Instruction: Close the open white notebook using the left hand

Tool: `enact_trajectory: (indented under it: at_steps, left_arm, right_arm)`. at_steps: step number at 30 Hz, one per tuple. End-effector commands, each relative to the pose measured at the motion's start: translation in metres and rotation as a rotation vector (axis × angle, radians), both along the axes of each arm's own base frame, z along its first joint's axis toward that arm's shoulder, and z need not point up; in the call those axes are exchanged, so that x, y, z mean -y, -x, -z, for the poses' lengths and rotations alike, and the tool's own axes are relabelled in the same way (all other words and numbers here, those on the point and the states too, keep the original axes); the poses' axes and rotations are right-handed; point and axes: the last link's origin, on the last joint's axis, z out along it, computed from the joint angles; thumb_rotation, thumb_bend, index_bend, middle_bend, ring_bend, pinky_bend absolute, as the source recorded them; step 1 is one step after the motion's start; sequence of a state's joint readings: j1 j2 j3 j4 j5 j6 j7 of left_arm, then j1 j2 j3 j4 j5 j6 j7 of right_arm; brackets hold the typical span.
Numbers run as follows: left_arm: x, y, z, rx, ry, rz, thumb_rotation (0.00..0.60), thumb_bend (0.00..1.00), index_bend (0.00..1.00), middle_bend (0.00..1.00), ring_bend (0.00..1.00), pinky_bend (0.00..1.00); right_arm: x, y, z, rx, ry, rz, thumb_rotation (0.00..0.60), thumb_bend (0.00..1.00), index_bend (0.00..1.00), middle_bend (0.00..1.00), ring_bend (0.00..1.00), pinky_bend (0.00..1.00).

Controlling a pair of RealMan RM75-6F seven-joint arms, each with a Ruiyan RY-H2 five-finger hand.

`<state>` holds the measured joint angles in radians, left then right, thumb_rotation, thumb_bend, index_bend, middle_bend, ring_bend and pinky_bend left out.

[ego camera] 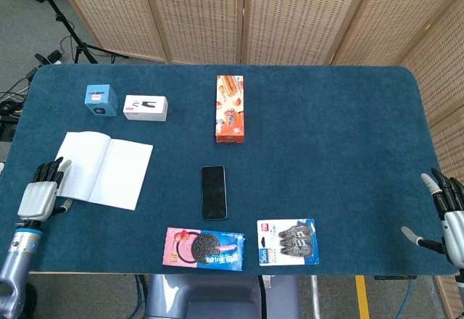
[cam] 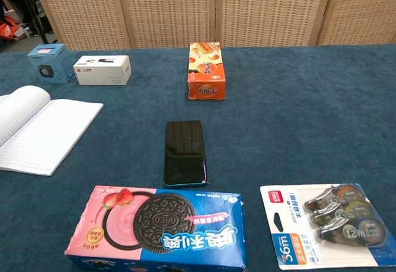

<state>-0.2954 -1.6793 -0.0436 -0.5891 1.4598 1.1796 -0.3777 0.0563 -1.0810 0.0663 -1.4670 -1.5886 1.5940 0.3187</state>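
Note:
The white notebook (ego camera: 105,169) lies open on the blue table at the left, lined pages up; the chest view shows the notebook (cam: 37,135) at its left edge. My left hand (ego camera: 40,192) is just off the notebook's left edge, its fingers spread and reaching to that edge; whether they touch it I cannot tell. It holds nothing. My right hand (ego camera: 449,212) hangs at the table's far right edge with fingers spread, far from the notebook. Neither hand shows in the chest view.
A black phone (ego camera: 213,191) lies mid-table, right of the notebook. Behind are a blue box (ego camera: 101,100), a white box (ego camera: 145,107) and an orange snack box (ego camera: 229,109). At the front edge sit a cookie pack (ego camera: 203,248) and a tape pack (ego camera: 287,241).

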Motion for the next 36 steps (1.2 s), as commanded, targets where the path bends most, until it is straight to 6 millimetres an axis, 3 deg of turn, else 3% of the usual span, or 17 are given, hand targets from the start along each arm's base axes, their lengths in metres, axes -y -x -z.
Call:
enact_trajectory:
  at_steps: [1, 10, 21, 36]
  left_arm:
    - [0.000, 0.001, 0.001, -0.003, 0.003, -0.004, 0.600, 0.32, 0.00, 0.00, 0.00, 0.00]
    - [-0.001, -0.002, -0.002, -0.049, -0.021, 0.030, 0.600, 0.32, 0.00, 0.00, 0.00, 0.00]
    - [0.001, -0.021, -0.008, -0.231, -0.086, 0.218, 0.600, 0.32, 0.00, 0.00, 0.00, 0.00]
    - [-0.001, -0.069, -0.007, -0.582, -0.040, 0.695, 0.600, 0.30, 0.00, 0.00, 0.00, 0.00]
  right_arm:
    - [0.000, 0.000, 0.000, 0.000, 0.000, 0.000, 0.600, 0.00, 0.00, 0.00, 0.00, 0.00]
    - [0.000, 0.000, 0.000, 0.003, -0.002, 0.000, 0.600, 0.00, 0.00, 0.00, 0.00, 0.00]
    - [0.000, 0.001, -0.002, 0.009, 0.004, 0.005, 0.600, 0.00, 0.00, 0.00, 0.00, 0.00]
    - [-0.001, 0.001, -0.004, 0.023, 0.005, 0.004, 0.600, 0.00, 0.00, 0.00, 0.00, 0.00]
